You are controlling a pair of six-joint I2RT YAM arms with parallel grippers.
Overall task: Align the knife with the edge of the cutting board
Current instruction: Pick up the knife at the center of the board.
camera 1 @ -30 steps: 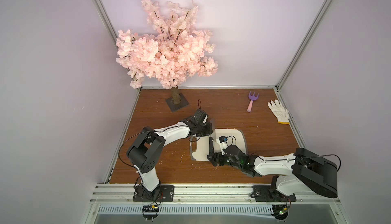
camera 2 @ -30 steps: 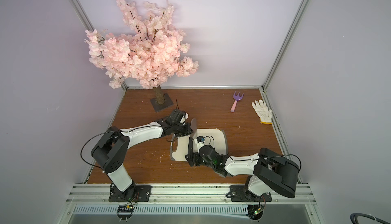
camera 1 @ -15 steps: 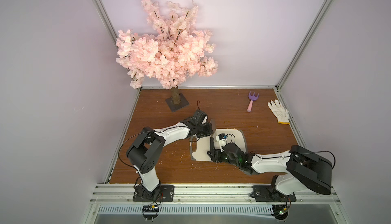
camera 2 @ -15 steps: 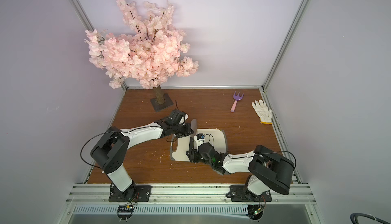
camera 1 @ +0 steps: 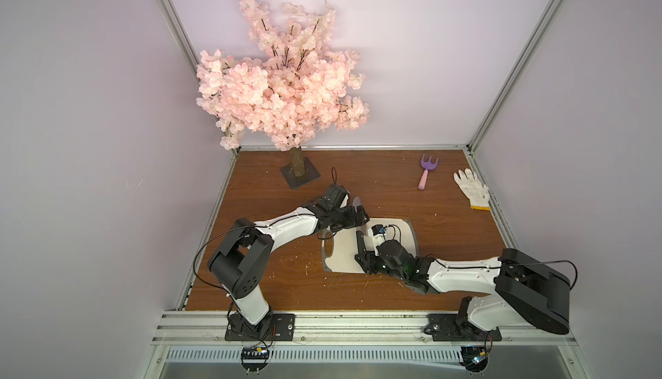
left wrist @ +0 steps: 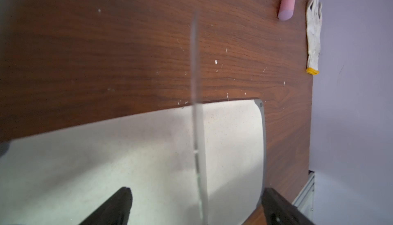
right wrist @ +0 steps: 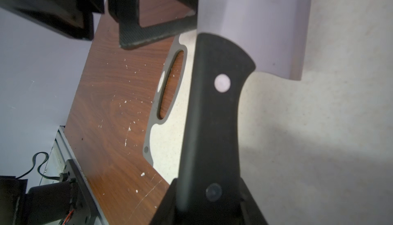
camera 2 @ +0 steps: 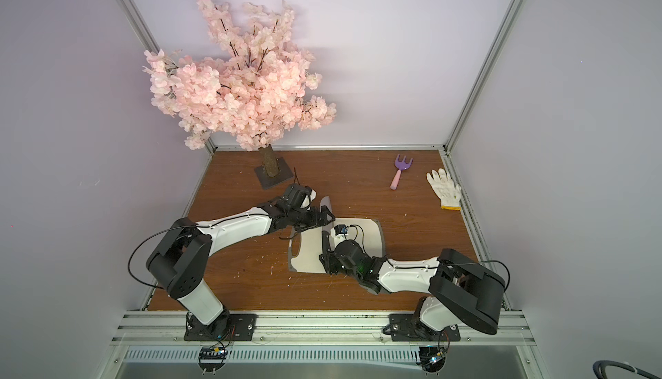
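Your right end effector is clamped on the knife, gripping the black handle. The knife is over the cutting board, nearer the end with the hole, blade standing on edge and its tip poking past the far rim over the desk. Your left end effector is spread wide, fingers either side of the blade with a gap to each (that wrist view sees the blade edge-on). Can't tell if the knife touches the board. Glove and toy fork lie close together, far right.
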